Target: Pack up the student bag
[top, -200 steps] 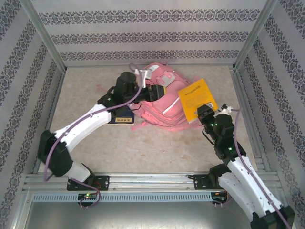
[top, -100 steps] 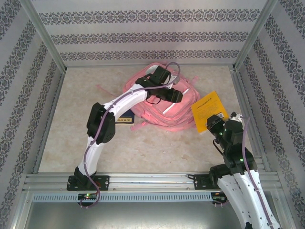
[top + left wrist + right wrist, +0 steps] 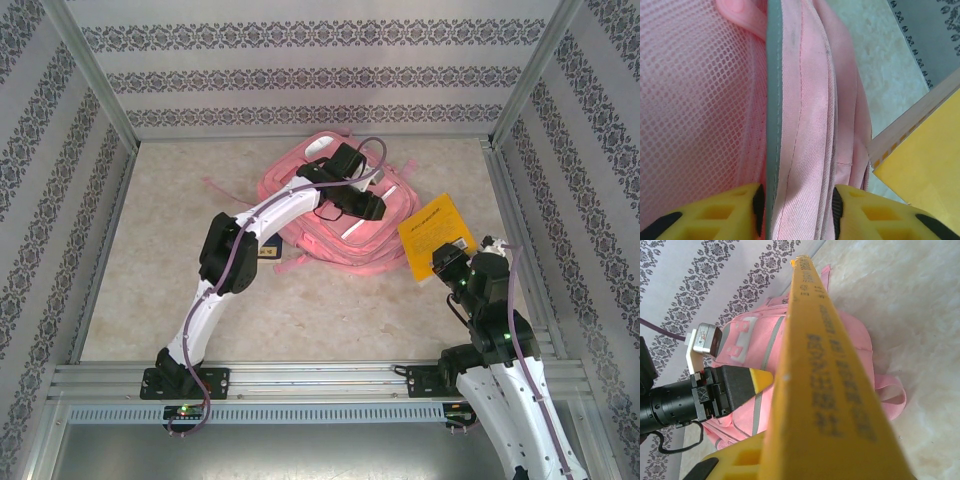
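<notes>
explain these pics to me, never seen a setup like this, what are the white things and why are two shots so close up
These are two white robot arms bolted at the near edge of a beige tabletop, each ending in a two-finger pincer. The wide picture comes from a fixed camera above and behind them. The two close-ups come from small cameras on the wrists, so each one looks past that arm's own yellow fingers.

On the tabletop lies a large pink fabric backpack, with a small dark book beside it, partly under the left arm. The left pincer pinches a fold along the backpack's edge. The right pincer holds a thin yellow book just right of the backpack, seen edge-on in its own close-up.
</notes>
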Motion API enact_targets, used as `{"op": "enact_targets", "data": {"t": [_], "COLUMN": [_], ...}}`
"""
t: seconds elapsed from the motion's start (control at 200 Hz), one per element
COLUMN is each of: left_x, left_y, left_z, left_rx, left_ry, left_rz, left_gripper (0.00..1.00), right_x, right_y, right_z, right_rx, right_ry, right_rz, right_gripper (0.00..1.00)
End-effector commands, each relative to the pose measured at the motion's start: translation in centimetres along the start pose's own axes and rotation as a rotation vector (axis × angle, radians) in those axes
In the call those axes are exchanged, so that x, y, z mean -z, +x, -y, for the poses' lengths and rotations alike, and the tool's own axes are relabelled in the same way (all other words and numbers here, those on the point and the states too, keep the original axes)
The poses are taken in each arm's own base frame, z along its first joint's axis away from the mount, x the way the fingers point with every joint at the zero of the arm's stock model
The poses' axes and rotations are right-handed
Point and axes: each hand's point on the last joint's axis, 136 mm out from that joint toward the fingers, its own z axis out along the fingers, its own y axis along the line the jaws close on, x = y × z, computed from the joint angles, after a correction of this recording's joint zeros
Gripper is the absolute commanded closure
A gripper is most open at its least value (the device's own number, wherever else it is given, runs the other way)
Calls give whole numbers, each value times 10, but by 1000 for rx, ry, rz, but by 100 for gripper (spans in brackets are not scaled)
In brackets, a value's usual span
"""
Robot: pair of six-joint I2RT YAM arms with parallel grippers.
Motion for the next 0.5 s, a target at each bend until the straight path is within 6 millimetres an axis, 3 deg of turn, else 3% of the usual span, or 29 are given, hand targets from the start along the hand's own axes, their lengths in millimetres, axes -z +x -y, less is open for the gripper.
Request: {"op": "enact_targets", "data": {"t": [0.0,0.105,0.2,0.275,0.31,0.495], "left_x": [-11,-19,-21,-15,-9,39], "left_y": [11,17,18,12,8,-16], "left_z": [14,6,-3,1,5,34], "left_rx": [-21,-17,-14,-23,-30,-104], "left_ry": [27,-6,-53,-60,-60,-68], "left_rz": [-45,-61,-72,-63,-51,2], "left_gripper": [64,66,84,96,100,100], "right_x": [8,8,10,12,13,23], "right_y": [-18,-18,-21,-22,-23,-26], "right_z": [-24,-26,-22,-19,-19,-38], "right_rx": [-1,1,24,49,58,104], "right_ry": [-104,-106,-74,-54,-51,-135], "right_rz": [71,68,76,84,85,89], "right_gripper": [100,100,100,100,100,100]}}
